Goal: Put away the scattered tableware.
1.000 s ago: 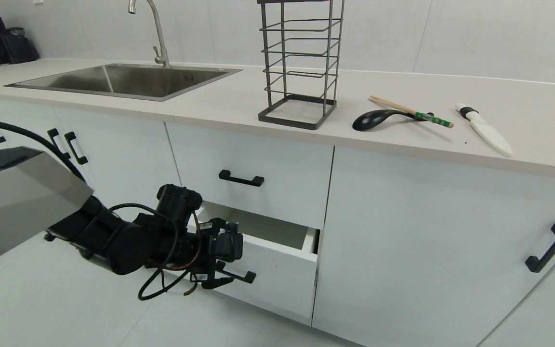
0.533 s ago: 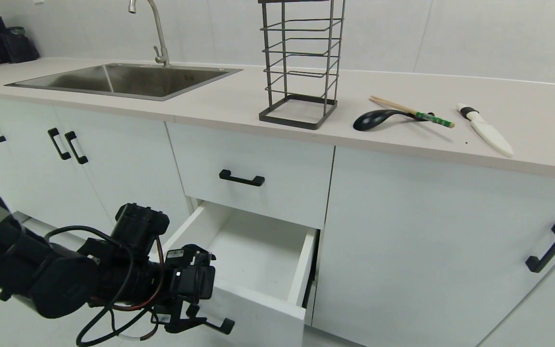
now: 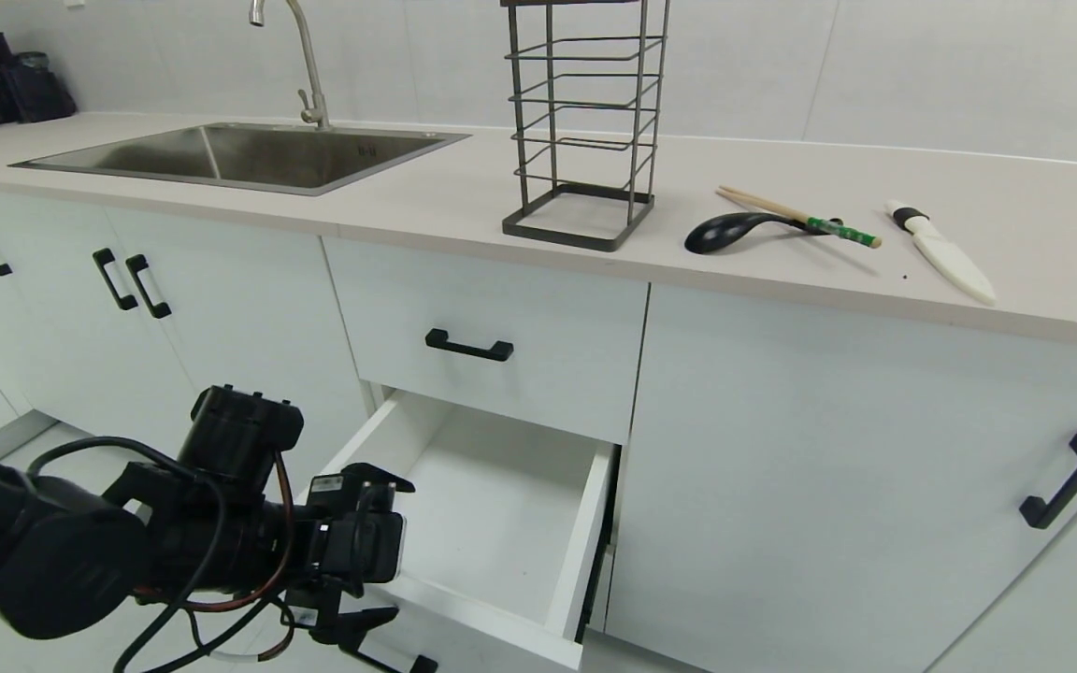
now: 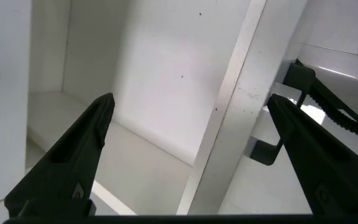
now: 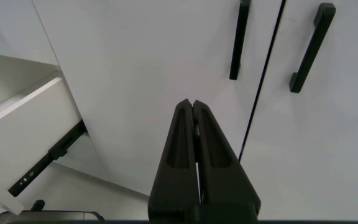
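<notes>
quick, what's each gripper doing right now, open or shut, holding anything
Left gripper: open, holding nothing, straddling the top edge of the pulled-out drawer front.
Right gripper: shut, holding nothing.

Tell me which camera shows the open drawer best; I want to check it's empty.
The head view: the drawer shows nearly whole, pulled out, its white floor bare. The left wrist view gives its front edge and some of the inside; the right wrist view catches one side and the slide rail.
</notes>
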### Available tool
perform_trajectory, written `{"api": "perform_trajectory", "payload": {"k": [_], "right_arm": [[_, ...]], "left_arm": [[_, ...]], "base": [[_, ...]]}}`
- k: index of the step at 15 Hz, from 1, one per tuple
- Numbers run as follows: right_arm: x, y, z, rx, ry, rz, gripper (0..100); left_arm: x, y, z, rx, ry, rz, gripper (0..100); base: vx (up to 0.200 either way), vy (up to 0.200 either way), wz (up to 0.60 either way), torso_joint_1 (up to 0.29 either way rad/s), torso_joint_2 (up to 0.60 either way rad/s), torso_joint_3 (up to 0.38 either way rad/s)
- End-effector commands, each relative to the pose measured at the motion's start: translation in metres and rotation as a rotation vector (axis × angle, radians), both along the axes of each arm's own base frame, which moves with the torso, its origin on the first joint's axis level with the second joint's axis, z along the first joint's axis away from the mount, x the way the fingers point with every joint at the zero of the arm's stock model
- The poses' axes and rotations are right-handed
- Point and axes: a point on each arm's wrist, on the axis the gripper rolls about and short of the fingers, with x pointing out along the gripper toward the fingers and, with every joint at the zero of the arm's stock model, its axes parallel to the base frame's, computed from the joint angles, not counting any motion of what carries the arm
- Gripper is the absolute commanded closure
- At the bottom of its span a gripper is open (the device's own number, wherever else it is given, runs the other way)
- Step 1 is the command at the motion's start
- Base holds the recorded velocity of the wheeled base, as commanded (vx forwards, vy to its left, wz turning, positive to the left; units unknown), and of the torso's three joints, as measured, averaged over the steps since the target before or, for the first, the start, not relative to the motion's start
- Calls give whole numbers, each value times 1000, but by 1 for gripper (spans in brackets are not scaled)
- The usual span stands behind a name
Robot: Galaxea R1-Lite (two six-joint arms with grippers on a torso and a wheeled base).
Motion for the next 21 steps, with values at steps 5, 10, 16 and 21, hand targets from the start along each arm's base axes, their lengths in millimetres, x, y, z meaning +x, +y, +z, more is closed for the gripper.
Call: {"api": "perform_trajectory", "payload": {"k": [5, 10, 16, 21], "right_arm": [[0, 0, 0, 0, 1, 1, 100], [0, 0, 0, 0, 1, 1, 100], [0, 0, 0, 0, 1, 1, 100], [0, 0, 0, 0, 1, 1, 100]], "left_arm": [[-57, 20, 53, -170, 10, 98, 0], [-65, 46, 76, -580, 71, 517, 0], [-80, 64, 51, -572, 46, 695, 0], [-120, 74, 78, -676, -154, 663, 0]], "base": [[0, 0, 0, 0, 0, 0], [0, 0, 0, 0, 0, 0], [0, 0, 0, 0, 0, 0], [0, 0, 0, 0, 0, 0]]}}
